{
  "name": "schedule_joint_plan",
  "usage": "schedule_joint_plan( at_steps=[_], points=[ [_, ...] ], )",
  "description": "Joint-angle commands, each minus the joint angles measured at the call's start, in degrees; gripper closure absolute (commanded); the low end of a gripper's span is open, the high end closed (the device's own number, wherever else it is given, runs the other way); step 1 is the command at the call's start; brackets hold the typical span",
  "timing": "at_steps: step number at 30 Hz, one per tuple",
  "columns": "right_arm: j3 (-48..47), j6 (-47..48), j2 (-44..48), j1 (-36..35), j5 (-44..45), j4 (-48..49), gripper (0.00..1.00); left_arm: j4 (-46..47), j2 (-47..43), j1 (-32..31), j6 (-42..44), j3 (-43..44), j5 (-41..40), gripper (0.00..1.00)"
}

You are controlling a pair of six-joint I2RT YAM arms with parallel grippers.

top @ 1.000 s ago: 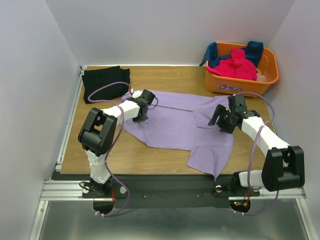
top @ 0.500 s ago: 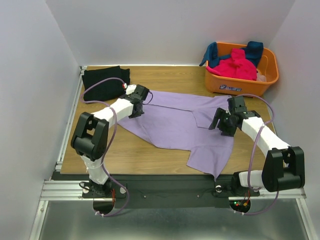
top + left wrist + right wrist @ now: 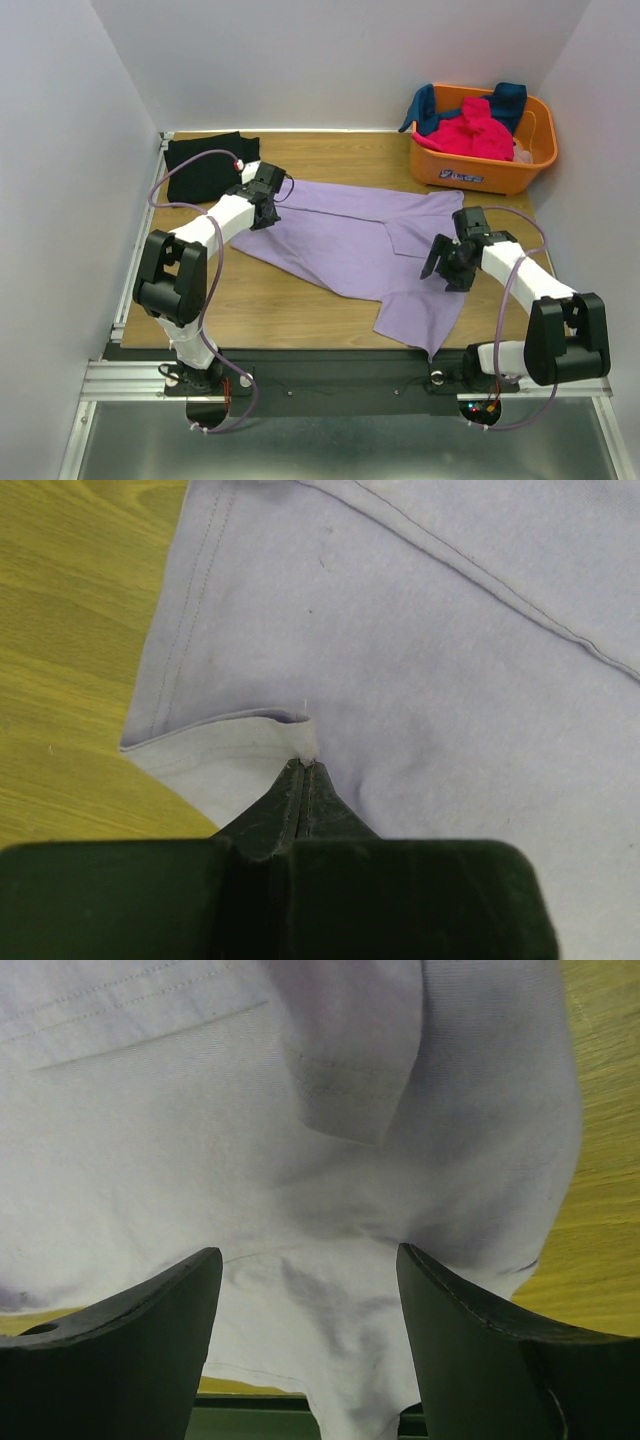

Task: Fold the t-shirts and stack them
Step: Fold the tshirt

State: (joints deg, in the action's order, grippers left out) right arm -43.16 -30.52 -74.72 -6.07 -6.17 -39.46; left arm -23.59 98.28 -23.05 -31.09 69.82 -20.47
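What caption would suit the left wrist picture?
Left gripper pinched shut on a fold of the lavender t-shirt, wooden table beside it.

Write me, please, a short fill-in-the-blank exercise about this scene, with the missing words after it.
The left gripper is ____ on the lavender t-shirt.
The right gripper hangs ____ above that shirt.
The basket holding the hot-pink shirt is ____ in colour.
The black shirt lies at the far ____ corner of the table.
Missing words: shut, open, orange, left.
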Motion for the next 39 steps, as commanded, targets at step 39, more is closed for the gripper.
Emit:
schedule_joint_plan(
  at_steps=[39],
  points=[
    [-8.2, -5.4, 1.7, -2.5, 0.5, -14.4, 0.18, 2.9, 10.5, 11.8, 10.3, 11.4, 6.2, 1.00]
  ],
)
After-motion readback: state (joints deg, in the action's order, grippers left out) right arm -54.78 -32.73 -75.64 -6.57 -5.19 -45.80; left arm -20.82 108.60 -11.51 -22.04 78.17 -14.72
